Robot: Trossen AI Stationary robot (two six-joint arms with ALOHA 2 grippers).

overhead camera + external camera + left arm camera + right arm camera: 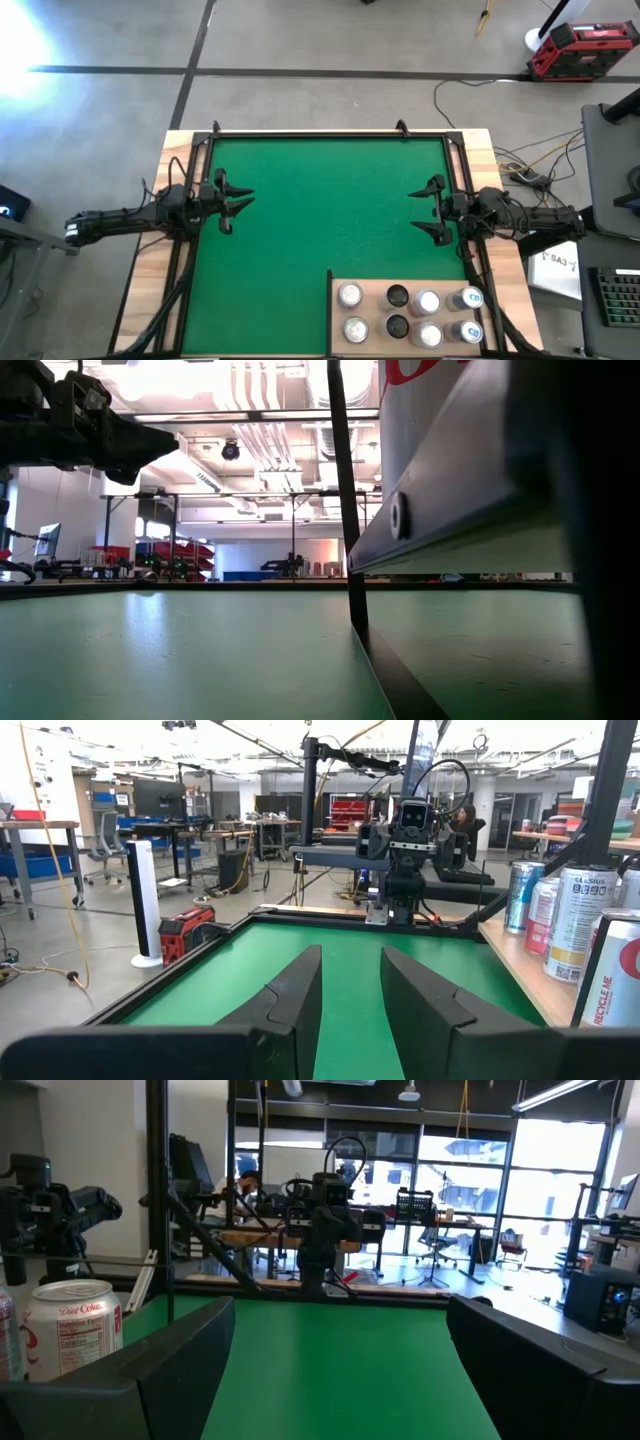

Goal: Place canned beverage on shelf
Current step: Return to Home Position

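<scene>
Left gripper (238, 203) hangs mostly closed and right gripper (425, 208) open at opposite sides of the table (148, 270); eight cans (427, 301) stand on the shelf (376, 312).

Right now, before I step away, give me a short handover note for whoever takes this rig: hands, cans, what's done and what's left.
Left hand: mostly closed, holding nothing, over the left side of the green mat.
Right hand: open wide, holding nothing, over the mat's right side.
Shelf: at the near right corner of the table.
Cans: eight stand upright on the shelf in two rows of four.
Done: every can in view is on the shelf.
Left: probably nothing but parking the arms. Check that the rows line up.
</scene>
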